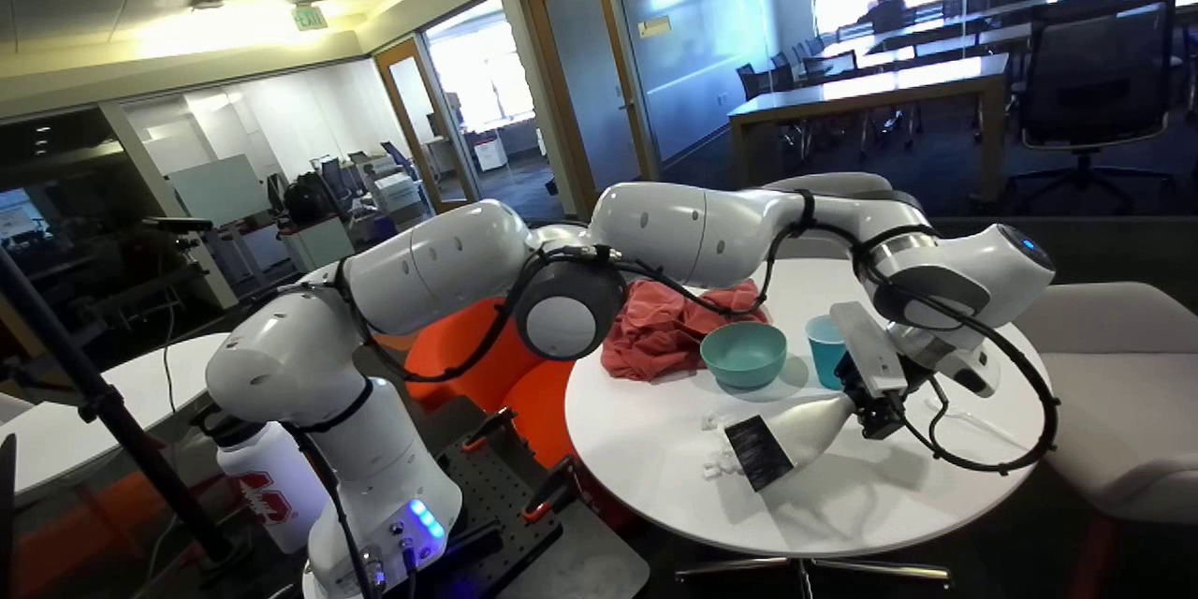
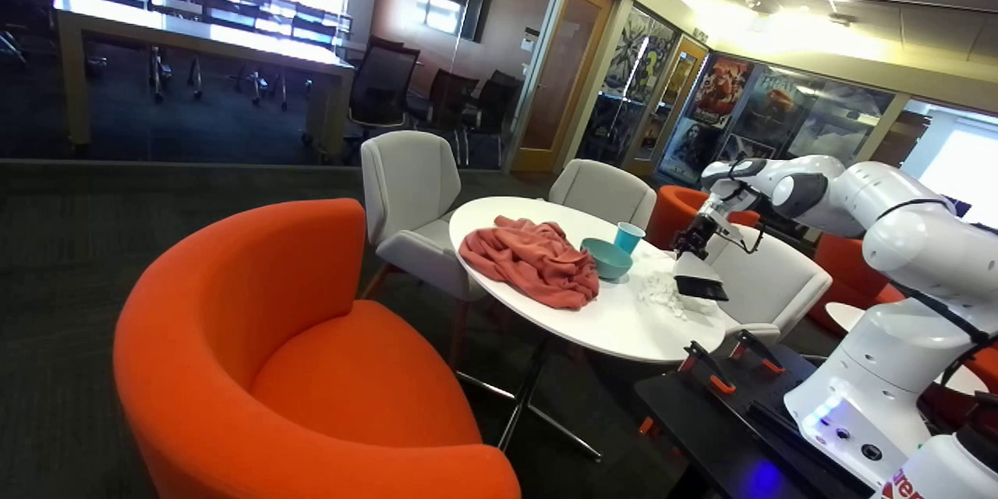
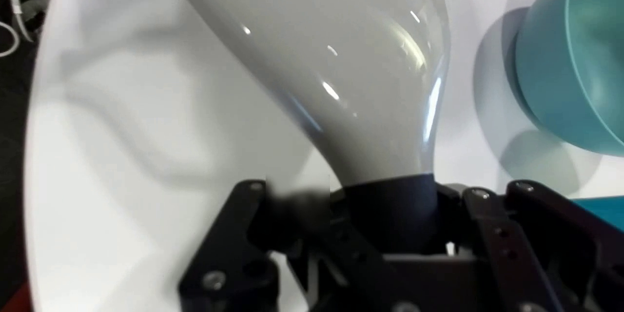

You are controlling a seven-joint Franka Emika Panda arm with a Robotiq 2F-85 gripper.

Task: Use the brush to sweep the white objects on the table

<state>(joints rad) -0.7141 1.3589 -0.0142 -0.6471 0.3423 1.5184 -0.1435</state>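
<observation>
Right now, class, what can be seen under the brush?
The white table lies below the brush; in both exterior views, white bits show beside its bristles. Anything directly beneath the bristles is covered.

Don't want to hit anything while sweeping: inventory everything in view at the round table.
Round table: one, white, middle of the workspace
Rumpled fabric cloth: one, red, on the table
Round bowl: one, teal, beside the cloth
Tapered cup: one, blue, beside the bowl
Flared glossy brush: one, white and black, over the table
Crumpled bits: several, white, on the table near the brush
Upholstered chairs: several, grey and orange, around the table
Jointed arm: one, white, over the table
Gripper: one, black, shut on the brush
</observation>
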